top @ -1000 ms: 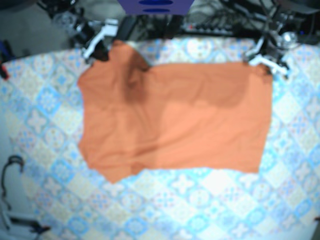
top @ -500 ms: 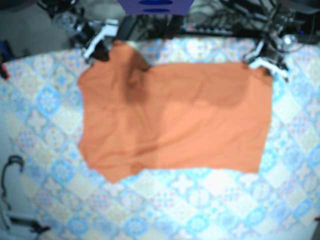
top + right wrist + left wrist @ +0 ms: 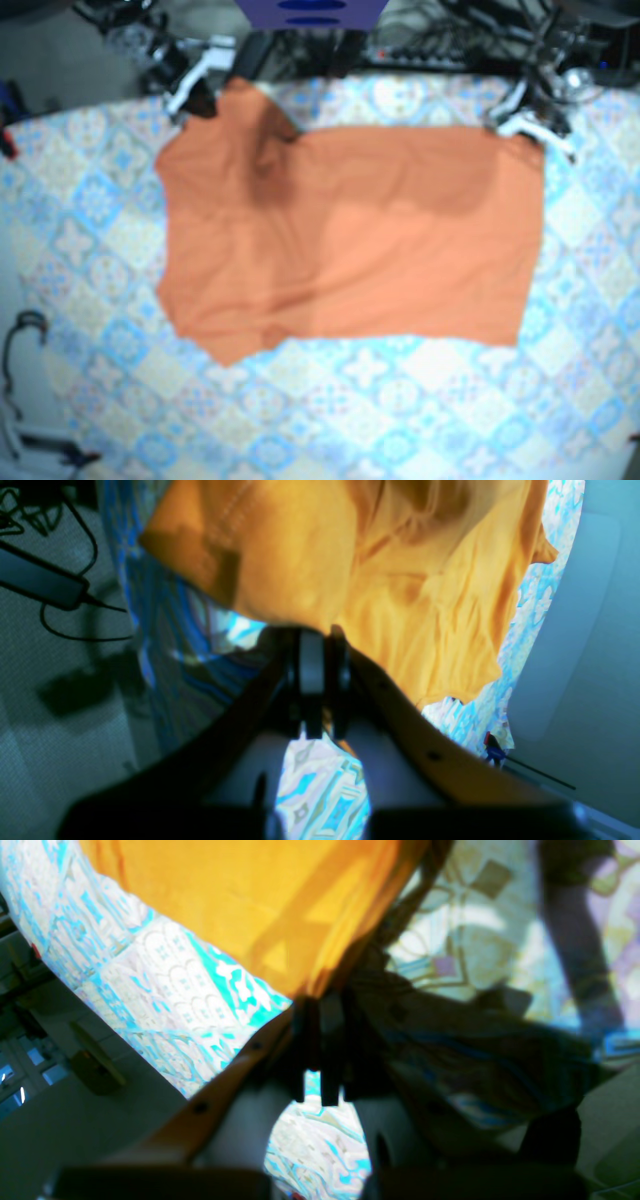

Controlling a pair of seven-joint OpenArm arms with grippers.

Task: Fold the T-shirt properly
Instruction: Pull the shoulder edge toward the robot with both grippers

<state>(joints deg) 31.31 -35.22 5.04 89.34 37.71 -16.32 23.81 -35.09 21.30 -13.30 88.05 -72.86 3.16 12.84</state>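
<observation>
T-shirt [image 3: 350, 240] in orange lies spread across the middle of the table [image 3: 400, 410], which wears a blue-and-white tile-patterned cloth, seen from above in the base view. The garment forms a broad, roughly rectangular sheet with soft creases and a darker band running across its upper half. One corner juts out toward 7 o'clock and another rises to a peak at 11 o'clock.

At that peak the right arm [image 3: 195, 88] meets the fabric. The left arm [image 3: 528, 118] sits on the corner at 1 o'clock, and both arms are at the table's far edge.

The right wrist view shows that arm's jaws pressed together on a gathered edge of the T-shirt [image 3: 400, 590]. The fabric hangs away from them toward 1 o'clock, and a sliver of orange shows just beneath them. The left wrist view shows the left arm's jaws likewise drawn together and clamped on a pointed corner of the T-shirt [image 3: 260, 905], with the fabric fanning out toward 11 o'clock over the patterned cloth.

Dark cables [image 3: 450, 45] crowd the strip beyond the table at 12 o'clock, beside a blue-purple object [image 3: 310, 12]. A black adapter [image 3: 45, 587] with its lead lies on the grey floor at 9 o'clock in the right wrist view. The base view is blurred, so fine seams cannot be made out.
</observation>
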